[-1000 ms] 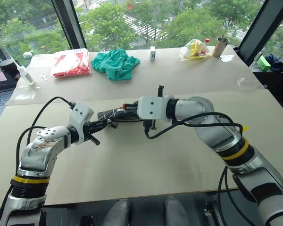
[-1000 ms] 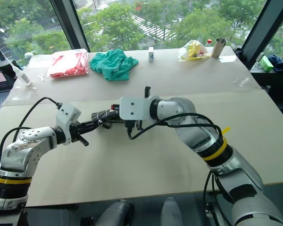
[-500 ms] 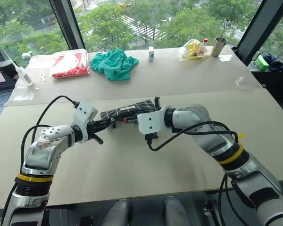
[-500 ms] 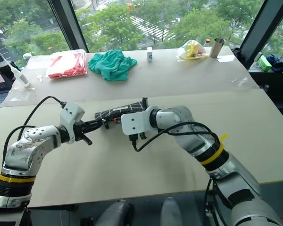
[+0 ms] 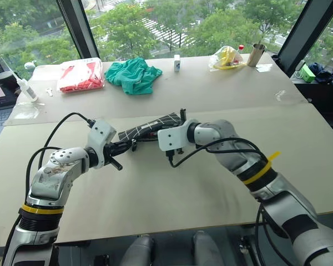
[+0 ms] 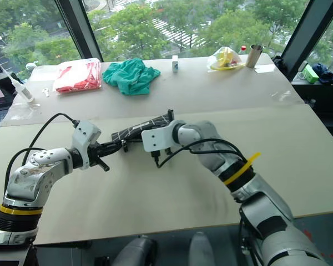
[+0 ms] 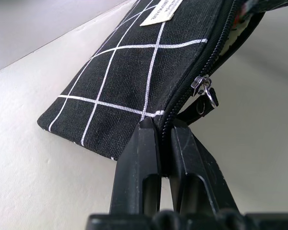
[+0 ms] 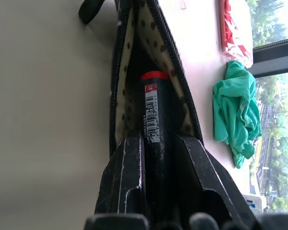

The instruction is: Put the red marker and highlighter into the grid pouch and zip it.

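Right wrist view: the right gripper (image 8: 156, 143) grips the slim red marker with black body (image 8: 152, 115), whose tip lies inside the open mouth of the flat black fabric grid pouch (image 8: 134, 72), exposing a dotted lining. Left wrist view: the left gripper (image 7: 164, 139) is clamped on the pouch's corner beside the zipper pull (image 7: 205, 92). In the head views the right gripper hides the marker.

Head pair overlooking the table; wrist cameras looking close along the jaws

Both eye views are sharing the table (image 5: 172, 183); each wrist view is sitting just behind its jaws, facing the grid pouch (image 7: 134, 67) between them.
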Action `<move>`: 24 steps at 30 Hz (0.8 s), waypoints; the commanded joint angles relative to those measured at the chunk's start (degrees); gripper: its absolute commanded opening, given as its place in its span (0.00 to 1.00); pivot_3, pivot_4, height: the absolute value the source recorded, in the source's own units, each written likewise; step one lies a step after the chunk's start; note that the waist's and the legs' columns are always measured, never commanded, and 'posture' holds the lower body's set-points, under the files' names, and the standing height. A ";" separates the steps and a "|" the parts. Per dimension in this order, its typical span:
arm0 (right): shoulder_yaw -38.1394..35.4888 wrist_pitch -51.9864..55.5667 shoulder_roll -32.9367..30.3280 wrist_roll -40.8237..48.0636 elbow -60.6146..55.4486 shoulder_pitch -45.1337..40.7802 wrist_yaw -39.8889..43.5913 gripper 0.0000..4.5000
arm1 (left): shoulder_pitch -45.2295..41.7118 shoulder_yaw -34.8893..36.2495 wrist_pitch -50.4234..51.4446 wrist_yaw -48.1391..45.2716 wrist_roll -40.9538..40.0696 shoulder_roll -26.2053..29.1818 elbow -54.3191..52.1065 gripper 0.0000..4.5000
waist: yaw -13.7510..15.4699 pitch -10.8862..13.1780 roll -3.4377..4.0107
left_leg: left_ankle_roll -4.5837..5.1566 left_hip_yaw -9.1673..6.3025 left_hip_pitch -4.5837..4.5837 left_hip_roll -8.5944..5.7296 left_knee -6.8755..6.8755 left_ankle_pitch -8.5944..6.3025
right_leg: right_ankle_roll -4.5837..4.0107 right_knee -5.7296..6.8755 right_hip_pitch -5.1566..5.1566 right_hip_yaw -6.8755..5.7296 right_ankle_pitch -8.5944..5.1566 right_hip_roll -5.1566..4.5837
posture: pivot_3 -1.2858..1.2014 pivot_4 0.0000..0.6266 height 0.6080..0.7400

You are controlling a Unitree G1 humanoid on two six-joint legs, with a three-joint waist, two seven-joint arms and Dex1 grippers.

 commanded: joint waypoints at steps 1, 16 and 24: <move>1.96 -5.93 3.09 -1.82 0.76 -2.08 -1.53 0.11 | -0.54 -0.15 -0.57 -0.07 -0.31 -0.06 -2.28 0.00 | -0.02 0.00 0.00 | 0.00 0.00 0.00 0.00 0.00 0.00 | 0.00 0.01 0.00 0.00 0.00 0.00 | 0.52 0.24 1.00; -0.49 -9.29 3.28 -2.99 6.12 -2.17 -1.16 0.85 | -1.14 -0.64 -0.70 -0.56 -0.20 0.10 -1.79 0.00 | -0.09 0.00 0.00 | -0.01 -0.04 0.02 -0.01 0.01 0.01 | -0.01 0.02 0.02 -0.01 0.00 0.04 | 0.52 0.24 1.00; -11.13 -6.19 1.21 10.84 1.27 -4.08 6.39 1.00 | -0.84 -0.68 -0.67 -0.43 -0.23 0.01 -1.77 0.00 | -0.05 0.00 0.00 | -0.02 -0.04 0.01 -0.01 0.03 0.01 | -0.01 0.00 0.04 0.00 0.01 0.02 | 0.52 0.24 1.00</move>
